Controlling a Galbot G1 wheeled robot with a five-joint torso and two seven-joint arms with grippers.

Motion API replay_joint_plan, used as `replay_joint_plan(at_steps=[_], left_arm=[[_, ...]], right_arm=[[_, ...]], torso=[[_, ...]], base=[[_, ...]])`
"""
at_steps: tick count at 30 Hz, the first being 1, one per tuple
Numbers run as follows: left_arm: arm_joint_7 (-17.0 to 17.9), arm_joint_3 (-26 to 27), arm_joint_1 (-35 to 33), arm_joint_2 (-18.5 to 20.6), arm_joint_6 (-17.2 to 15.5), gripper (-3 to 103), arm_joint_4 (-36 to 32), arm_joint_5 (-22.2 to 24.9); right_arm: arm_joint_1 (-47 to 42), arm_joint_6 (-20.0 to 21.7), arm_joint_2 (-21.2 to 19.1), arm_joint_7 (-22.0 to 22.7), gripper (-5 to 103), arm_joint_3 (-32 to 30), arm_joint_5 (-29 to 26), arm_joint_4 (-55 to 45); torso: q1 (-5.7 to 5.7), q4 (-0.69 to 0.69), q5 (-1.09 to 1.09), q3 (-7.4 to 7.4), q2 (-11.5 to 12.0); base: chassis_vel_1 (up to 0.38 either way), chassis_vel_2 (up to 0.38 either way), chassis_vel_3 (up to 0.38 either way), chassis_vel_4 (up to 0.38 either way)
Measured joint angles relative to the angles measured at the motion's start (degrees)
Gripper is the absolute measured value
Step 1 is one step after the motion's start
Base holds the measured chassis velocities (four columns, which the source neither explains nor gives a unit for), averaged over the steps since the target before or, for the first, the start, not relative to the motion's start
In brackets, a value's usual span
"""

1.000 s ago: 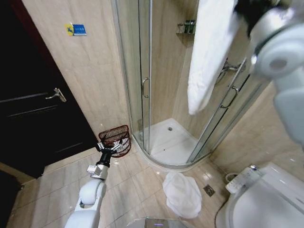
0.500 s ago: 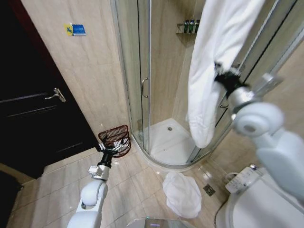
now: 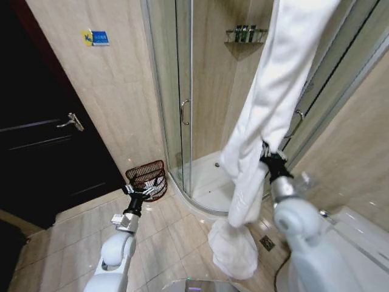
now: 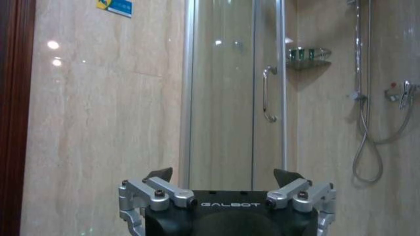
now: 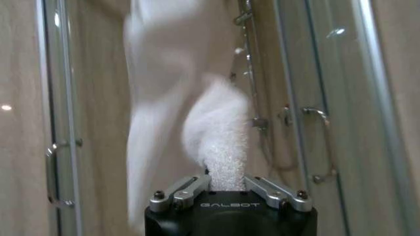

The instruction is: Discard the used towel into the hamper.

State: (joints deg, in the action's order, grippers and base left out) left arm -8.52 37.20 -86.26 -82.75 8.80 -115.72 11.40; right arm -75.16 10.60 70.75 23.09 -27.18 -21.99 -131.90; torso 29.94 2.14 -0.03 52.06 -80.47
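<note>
Beside the shower's glass wall, the right gripper (image 3: 265,159) clamps a hanging white towel (image 3: 267,109), while the left gripper (image 3: 143,191), fingers spread, hovers near the hamper (image 3: 148,176).

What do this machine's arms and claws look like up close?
Both arms are smooth, rounded shells in glossy white-grey, narrowing to a black wrist. The left claw has a black body lettered GALBOT in white, silver metal linkages with bolts, and dark fingertips. The right claw is built the same way: black block, the same lettering, silver bolted links. In the head view its wrist is black too.
</note>
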Motion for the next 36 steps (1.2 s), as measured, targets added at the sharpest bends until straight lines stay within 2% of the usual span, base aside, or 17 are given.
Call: replay_joint_plan(at_steps=[5, 12, 21, 36], left_arm=[[0.0, 0.3, -0.1, 0.6, 0.3, 100, -0.1, 0.8], [-0.1, 0.2, -0.2, 0.7, 1.0, 100, 0.1, 1.3], [-0.2, -0.1, -0.3, 0.7, 1.5, 100, -0.3, 1.2], [0.3, 0.0, -0.3, 0.9, 1.9, 100, -0.3, 1.5]], right_arm=[[-4.6, -3.5, 5.1, -0.1, 6, 1.4, 7.4, -0.4], [-6.8, -5.9, 6.8, -2.0, 6, 2.3, 14.6, -4.1], [-7.4, -5.4, 4.8, -2.5, 6, 0.0, 13.0, -6.4], [-8.2, -5.5, 5.3, -2.3, 6, 0.2, 13.2, -7.5]], torso=[[0.0, 0.0, 0.03, 0.0, 0.0], [0.01, 0.01, 0.02, 0.01, 0.0], [0.0, 0.0, 0.03, 0.0, 0.0], [0.0, 0.0, 0.02, 0.0, 0.0]], base=[[0.0, 0.0, 0.0, 0.0], [0.0, 0.0, 0.0, 0.0], [0.0, 0.0, 0.0, 0.0], [0.0, 0.0, 0.0, 0.0]])
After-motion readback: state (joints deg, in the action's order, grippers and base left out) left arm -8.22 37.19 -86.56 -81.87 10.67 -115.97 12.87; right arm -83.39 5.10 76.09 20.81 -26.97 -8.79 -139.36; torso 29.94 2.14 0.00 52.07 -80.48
